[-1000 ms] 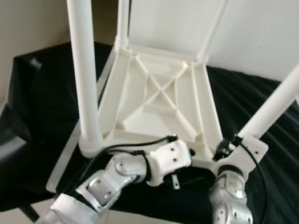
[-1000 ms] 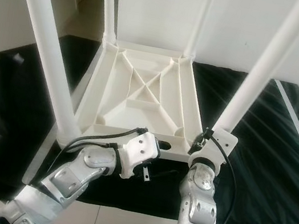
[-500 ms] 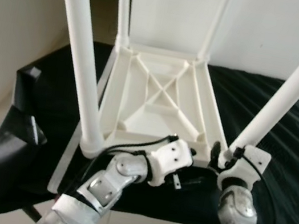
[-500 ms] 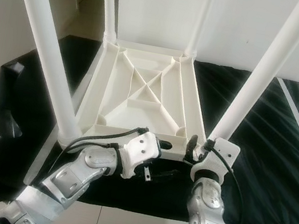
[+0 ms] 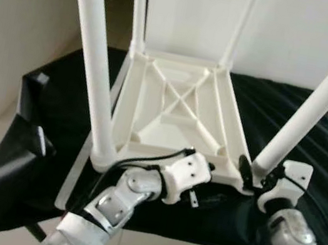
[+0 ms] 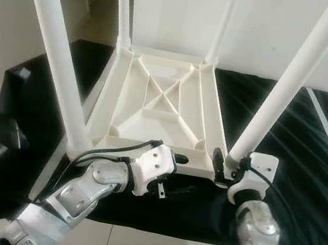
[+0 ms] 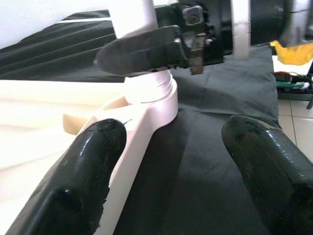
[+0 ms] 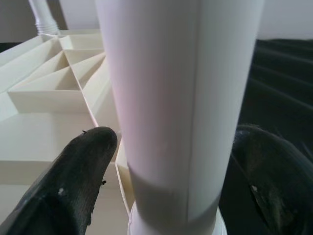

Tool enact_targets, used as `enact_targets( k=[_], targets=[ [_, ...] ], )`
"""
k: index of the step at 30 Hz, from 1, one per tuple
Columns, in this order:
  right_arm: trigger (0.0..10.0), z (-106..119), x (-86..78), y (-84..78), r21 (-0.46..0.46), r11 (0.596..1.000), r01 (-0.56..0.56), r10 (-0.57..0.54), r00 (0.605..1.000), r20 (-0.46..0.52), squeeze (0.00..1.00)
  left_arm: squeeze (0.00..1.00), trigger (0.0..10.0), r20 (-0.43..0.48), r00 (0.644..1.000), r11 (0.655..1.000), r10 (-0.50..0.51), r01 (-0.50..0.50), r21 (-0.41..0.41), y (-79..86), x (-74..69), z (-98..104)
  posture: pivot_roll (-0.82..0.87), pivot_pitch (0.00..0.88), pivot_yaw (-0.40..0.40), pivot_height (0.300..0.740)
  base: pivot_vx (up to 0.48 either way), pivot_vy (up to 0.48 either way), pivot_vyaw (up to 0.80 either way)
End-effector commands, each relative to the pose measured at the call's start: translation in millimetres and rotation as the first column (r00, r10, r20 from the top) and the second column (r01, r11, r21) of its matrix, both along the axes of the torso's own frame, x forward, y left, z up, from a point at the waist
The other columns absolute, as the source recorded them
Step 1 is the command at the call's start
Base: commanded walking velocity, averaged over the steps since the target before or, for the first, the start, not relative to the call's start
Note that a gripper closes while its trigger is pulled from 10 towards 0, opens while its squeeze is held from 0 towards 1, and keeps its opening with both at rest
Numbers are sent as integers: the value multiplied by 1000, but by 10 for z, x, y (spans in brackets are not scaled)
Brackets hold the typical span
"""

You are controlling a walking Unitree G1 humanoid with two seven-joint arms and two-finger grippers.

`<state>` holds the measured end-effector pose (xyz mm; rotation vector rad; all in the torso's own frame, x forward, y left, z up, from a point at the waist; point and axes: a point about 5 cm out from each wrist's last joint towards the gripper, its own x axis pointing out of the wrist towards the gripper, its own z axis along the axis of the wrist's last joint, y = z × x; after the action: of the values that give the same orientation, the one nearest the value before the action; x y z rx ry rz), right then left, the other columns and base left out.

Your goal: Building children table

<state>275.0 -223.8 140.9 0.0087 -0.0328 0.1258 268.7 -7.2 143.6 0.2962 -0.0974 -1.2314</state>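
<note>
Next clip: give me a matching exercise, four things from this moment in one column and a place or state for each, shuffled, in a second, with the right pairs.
Things:
1. right gripper
2. left gripper
3. white table
4. black cloth

Places or states:
A. upside down, legs pointing up
B. spread underneath the table
C. fingers either side of the near right leg
D. open at the table's near edge

Pairs: 1-C, 2-D, 3-A, 4-B

Smooth, probably plastic white table (image 5: 176,109) on matt black cloth (image 5: 310,161).
</note>
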Motion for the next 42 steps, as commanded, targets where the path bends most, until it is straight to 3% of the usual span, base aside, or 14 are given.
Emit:
enact_targets(
  k=[1, 6, 7, 9, 10, 21, 22, 24, 25, 34, 38, 42],
  targets=[
    [10000, -14, 15, -5, 2, 1000, -17, 17, 1000, -2, 0, 0, 10000, 8, 1000, 1000, -5, 5, 12, -2, 5, -2, -14, 0, -25, 740, 0, 0, 0],
    [10000, -27, 163, -30, -122, 986, -111, 107, 993, -40, 0, 0, 10000, 14, 1000, 1000, -4, 4, 12, -3, 28, 16, -14, 0, -21, 740, 0, 0, 0],
    [3647, -53, 186, -17, -142, 980, -136, 130, 990, -53, 0, 0, 10000, 16, 1000, 1000, 0, -1, 11, -2, 36, 22, -9, 0, -23, 740, 0, 0, 0],
    [3647, -72, 203, -11, -155, 975, -158, 150, 987, -64, 0, 0, 10000, 18, 1000, 1000, 4, -4, 10, -2, 41, 27, -7, 0, -26, 740, 0, 0, 0],
    [0, -102, 220, -5, -159, 970, -183, 172, 982, -82, 0, 0, 10000, 19, 1000, 1000, 9, -9, 8, -2, 47, 33, -2, 0, -30, 740, 0, 0, 0],
    [0, -178, 234, -51, -143, 974, -178, 163, 981, -109, 0, 0, 10000, 22, 999, 1000, 26, -26, 9, 37, 61, 29, 16, 0, -42, 740, 0, 0, 0],
    [4980, -183, 234, -71, -136, 980, -148, 133, 985, -112, 0, 0, 10000, 23, 999, 999, 29, -30, 11, 47, 69, 30, 17, 0, -42, 740, 0, 0, 0],
    [4980, -188, 240, -89, -135, 983, -127, 113, 988, -110, 0, 0, 10000, 23, 999, 999, 31, -32, 13, 55, 75, 29, 17, 0, -42, 740, 0, 0, 0],
    [10000, -174, 240, -96, -116, 987, -110, 98, 989, -107, 0, 0, 10000, 22, 999, 999, 33, -33, 15, 68, 79, 28, 18, 0, -42, 740, 0, 0, 0],
    [10000, -142, 214, -128, -95, 995, 33, -42, 994, -100, 0, 0, 10000, 26, 999, 999, 33, -34, 24, 146, 69, 3, 21, 0, -43, 740, 0, 0, 0],
    [10000, -255, 149, -87, -30, 965, 261, -263, 956, -132, 0, 0, 10000, 23, 998, 998, 52, -52, 28, 197, 69, -19, 25, 0, -36, 740, 0, 0, 0],
    [10000, -289, 102, -90, 3, 921, 391, -387, 913, -131, 0, 0, 10000, 23, 998, 998, 51, -52, 31, 212, 65, -21, 27, 0, -33, 740, 0, 0, 0]
  ],
)
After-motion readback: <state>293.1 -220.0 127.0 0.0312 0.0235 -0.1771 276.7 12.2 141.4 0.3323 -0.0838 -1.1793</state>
